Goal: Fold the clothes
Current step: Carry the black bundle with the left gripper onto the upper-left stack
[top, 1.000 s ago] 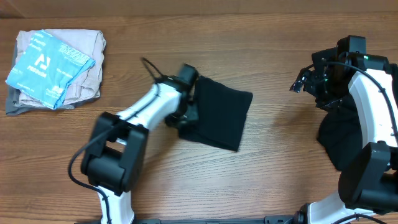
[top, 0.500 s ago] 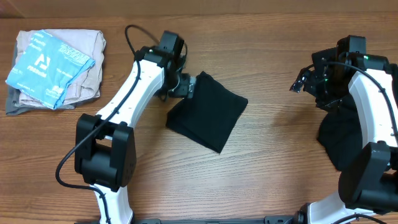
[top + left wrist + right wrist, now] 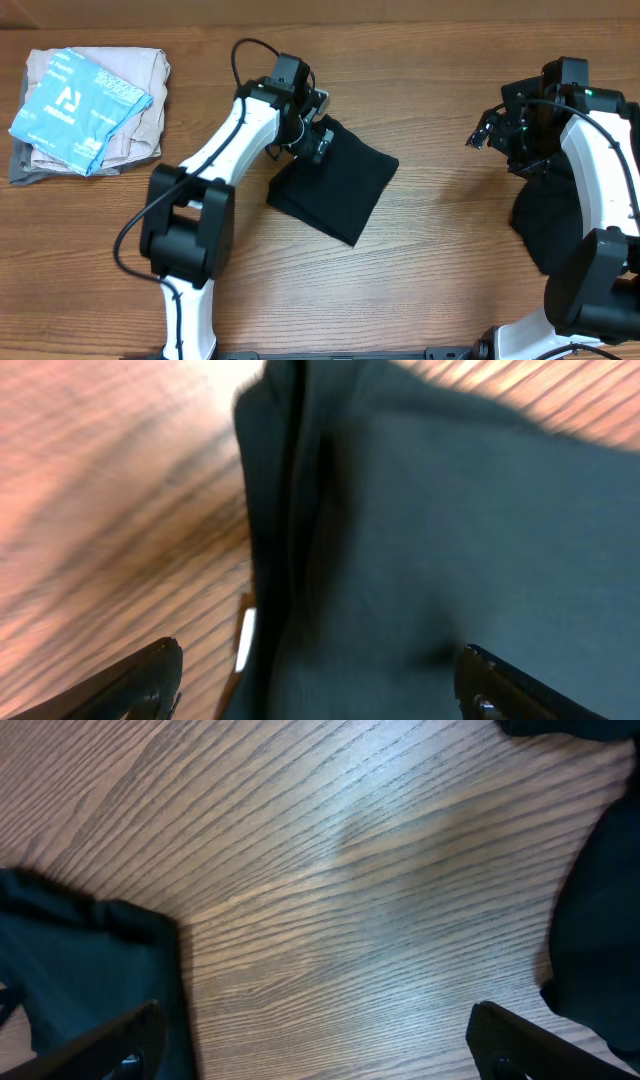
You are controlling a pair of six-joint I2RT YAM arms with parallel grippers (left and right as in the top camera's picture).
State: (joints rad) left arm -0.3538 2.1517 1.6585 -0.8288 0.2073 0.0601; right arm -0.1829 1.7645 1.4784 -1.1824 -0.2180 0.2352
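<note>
The wooden bench (image 3: 440, 60) fills the overhead view. Two white-and-black arms reach in from the near edge: the left arm (image 3: 235, 135) stretches toward the middle and the right arm (image 3: 590, 160) stands at the right edge.

A loose black garment (image 3: 535, 220) lies in a heap at the right, partly hidden under the right arm. In the right wrist view, black cloth (image 3: 600, 920) borders the bare wood.

A smaller folded black garment (image 3: 340, 190) lies flat near the middle of the bench as a tilted rectangle. Its layered edge shows in the left wrist view (image 3: 450, 530).

In the far left corner sits a stack of folded pale clothes (image 3: 125, 125), with a light-blue printed piece (image 3: 75, 105) on top.

The left fingers (image 3: 320, 142) are over the far left corner of the folded garment, spread wide and gripping nothing. The right fingers (image 3: 485, 132) hang above bare wood, just beside the heap, also spread wide and empty.
</note>
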